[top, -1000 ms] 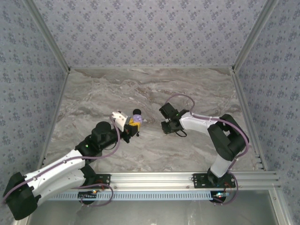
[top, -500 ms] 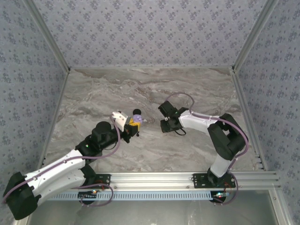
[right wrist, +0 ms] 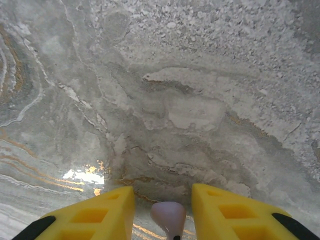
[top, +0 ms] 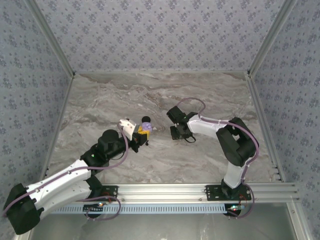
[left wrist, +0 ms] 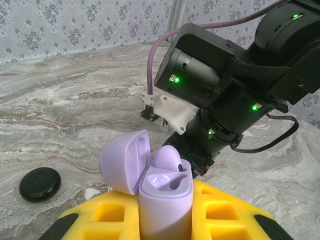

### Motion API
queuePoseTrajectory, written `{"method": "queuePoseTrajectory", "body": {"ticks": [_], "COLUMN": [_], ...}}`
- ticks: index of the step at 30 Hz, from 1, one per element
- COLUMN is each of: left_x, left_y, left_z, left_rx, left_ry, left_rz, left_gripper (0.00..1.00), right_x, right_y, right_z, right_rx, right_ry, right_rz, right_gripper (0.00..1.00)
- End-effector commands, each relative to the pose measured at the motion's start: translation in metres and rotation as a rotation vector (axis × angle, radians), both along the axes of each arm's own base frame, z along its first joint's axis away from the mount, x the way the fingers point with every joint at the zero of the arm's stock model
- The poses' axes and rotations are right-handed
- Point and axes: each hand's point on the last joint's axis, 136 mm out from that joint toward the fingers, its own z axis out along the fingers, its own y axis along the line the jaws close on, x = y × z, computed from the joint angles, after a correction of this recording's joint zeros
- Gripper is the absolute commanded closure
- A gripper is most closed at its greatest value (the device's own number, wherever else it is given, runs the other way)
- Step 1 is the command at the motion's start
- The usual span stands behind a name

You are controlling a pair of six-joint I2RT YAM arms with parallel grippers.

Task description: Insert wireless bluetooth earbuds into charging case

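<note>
Top external: right end effector [top: 175, 134] has edged toward the charging case [top: 146, 125].

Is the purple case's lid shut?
No, the case has its lid flipped open, with an earbud sitting inside.

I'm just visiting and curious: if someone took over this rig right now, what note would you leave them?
Left gripper: shut on the open lilac case, holding it upright.
Right gripper: part open around the second earbud, over the table, apart from the case.
Done: the first earbud looks seated in the case.
Left: carry the second earbud over, seat it in the free slot.
A black disc lies on the table beside the case.
</note>
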Motion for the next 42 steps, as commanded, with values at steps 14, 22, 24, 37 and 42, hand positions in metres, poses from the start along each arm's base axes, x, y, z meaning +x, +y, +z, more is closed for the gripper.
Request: {"method": "queuePoseTrajectory", "body": {"ticks": [14, 22, 24, 37, 42], "left_x": [0.001, 0.001, 0.001, 0.001, 0.001], "left_y": [-0.004, -0.004, -0.004, -0.004, -0.004], "left_z": [0.023, 0.023, 0.023, 0.023, 0.023], "left_rx": [-0.058, -0.059, -0.059, -0.061, -0.061], "left_ry": [-0.035, -0.036, -0.036, -0.033, -0.033], "left_rz": [-0.001, 0.000, 0.000, -0.001, -0.001], "left_gripper": [0.82, 0.82, 0.82, 0.82, 0.82], "right_x": [-0.003, -0.008, -0.009, -0.012, -0.012], "right_y": [-0.010, -0.011, -0.012, -0.011, -0.012], "right_z": [-0.010, -0.012, -0.011, -0.010, -0.007], "right_rx": [-0.064, -0.097, -0.107, -0.142, -0.159], "right_ry": [0.048, 0.064, 0.062, 0.074, 0.071], "right_rz": [-0.057, -0.037, -0.034, -0.018, -0.013], "right_gripper": [0.69, 0.70, 0.70, 0.70, 0.71]}}
